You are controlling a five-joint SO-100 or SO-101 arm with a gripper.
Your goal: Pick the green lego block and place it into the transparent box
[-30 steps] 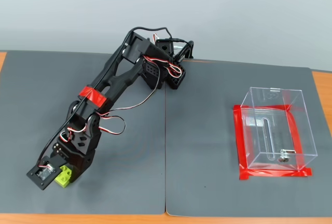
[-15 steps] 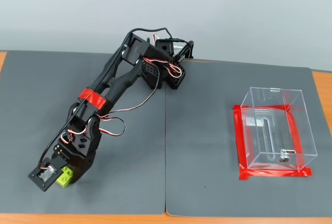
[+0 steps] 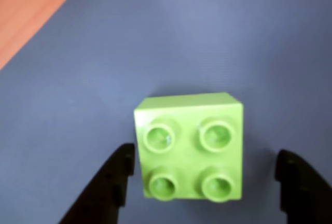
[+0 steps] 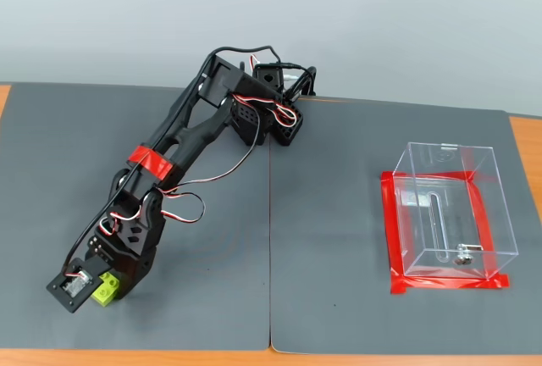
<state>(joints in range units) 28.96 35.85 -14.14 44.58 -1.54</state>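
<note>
**Lined up on the green brick, jaws not closed yet**

So I've got the gripper (image 3: pixel 202 169) down over the green lego block (image 3: pixel 189 146), and in the wrist view the two black fingertips (image 3: pixel 116 175) sit either side of it. The jaws are open wider than the brick: the left tip is just beside the left face, while the right tip stands clearly off the right face with bare mat between. Nothing is gripped; the brick just sits flat on the grey mat (image 4: pixel 339 239), studs up.

In the fixed view the block (image 4: pixel 105 289) is down at the near-left part of the mat, not far from the wooden table edge (image 4: pixel 169 357), mostly tucked under the gripper head. The transparent box (image 4: pixel 449 209) is way over on the right inside its red tape (image 4: pixel 391 230), well apart from all this.

What worries me: that lopsided gap. If I close now, I reckon the near finger touches first and shoves or twists the brick before the other arrives, so I end up with a corner pinch. The brick also looks a bit rotated against the jaw line, which makes a slip on the lift more likely. And it's a long carry to the box, so a weak grip could drop it halfway.
</note>
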